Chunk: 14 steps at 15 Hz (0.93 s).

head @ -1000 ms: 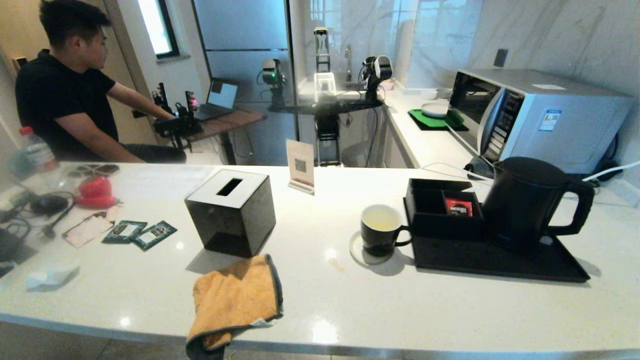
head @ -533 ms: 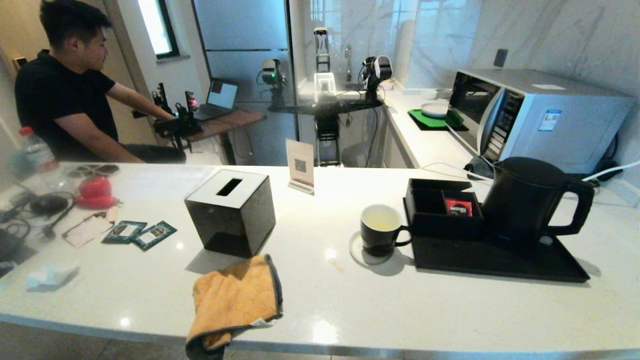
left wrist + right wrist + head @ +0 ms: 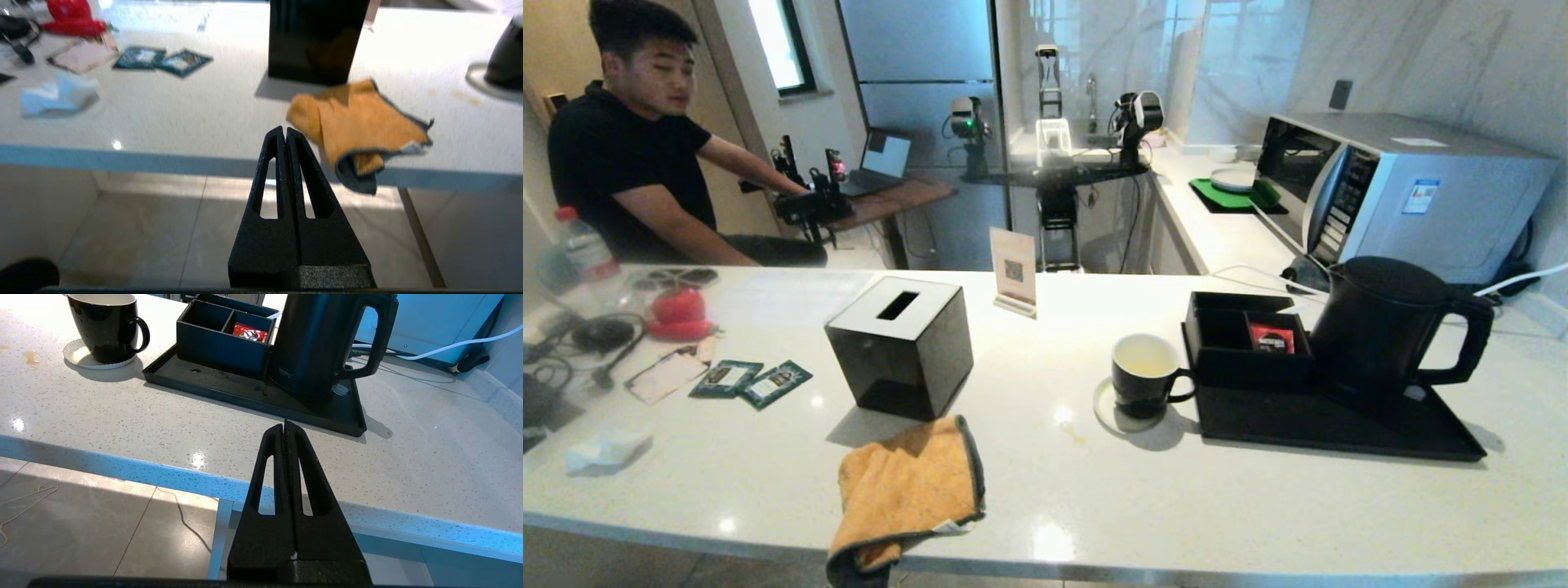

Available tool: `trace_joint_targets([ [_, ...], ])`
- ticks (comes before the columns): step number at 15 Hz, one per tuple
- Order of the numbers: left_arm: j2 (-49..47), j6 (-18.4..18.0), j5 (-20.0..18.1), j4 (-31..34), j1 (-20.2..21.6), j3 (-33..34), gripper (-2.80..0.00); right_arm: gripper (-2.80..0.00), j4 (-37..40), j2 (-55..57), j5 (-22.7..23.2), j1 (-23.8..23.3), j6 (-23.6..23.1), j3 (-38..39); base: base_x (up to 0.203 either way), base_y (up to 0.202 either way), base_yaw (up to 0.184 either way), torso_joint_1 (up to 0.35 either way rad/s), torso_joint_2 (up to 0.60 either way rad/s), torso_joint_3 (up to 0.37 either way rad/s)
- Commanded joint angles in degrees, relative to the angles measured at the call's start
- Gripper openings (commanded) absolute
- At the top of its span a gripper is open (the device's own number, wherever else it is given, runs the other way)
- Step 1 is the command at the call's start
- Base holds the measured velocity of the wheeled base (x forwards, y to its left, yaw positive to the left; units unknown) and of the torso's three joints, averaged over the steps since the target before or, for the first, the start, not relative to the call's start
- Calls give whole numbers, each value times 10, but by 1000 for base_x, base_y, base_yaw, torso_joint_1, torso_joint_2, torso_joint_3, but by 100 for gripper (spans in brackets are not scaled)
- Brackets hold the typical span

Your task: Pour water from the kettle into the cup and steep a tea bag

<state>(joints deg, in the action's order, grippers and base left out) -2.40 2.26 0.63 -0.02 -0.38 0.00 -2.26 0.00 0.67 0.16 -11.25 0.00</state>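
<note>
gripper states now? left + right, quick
Left gripper: shut, empty, off the white counter's front edge.
Right gripper: shut, empty, short of the black tray.

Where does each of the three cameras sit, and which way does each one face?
Head view: high, looking forward and down over the counter; no arm shows.
Left wrist view: behind the shut left gripper, above counter height, facing the orange cloth.
Right wrist view: behind the shut right gripper, facing the kettle and the cup.
Shared: head and right wrist views both show kettle, cup and black tray.
</note>
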Motion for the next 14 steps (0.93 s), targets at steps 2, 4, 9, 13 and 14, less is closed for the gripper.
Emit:
trace_joint_targets([
  [2, 23, 1, 1, 0, 0, 0, -280, -280, 0, 0, 0, 0, -1, 0, 0, 0, 0, 0, 0, 0],
  [4, 23, 1, 1, 0, 0, 0, -280, -280, 0, 0, 0, 0, -1, 0, 0, 0, 0, 0, 0, 0],
  [9, 23, 1, 1, 0, 0, 0, -280, -280, 0, 0, 0, 0, -1, 0, 0, 0, 0, 0, 0, 0],
  [13, 23, 1, 1, 0, 0, 0, -280, -280, 0, 1, 0, 0, -1, 0, 0, 0, 0, 0, 0, 0],
  [14, 23, 1, 1, 0, 0, 0, -280, -280, 0, 0, 0, 0, -1, 0, 0, 0, 0, 0, 0, 0],
])
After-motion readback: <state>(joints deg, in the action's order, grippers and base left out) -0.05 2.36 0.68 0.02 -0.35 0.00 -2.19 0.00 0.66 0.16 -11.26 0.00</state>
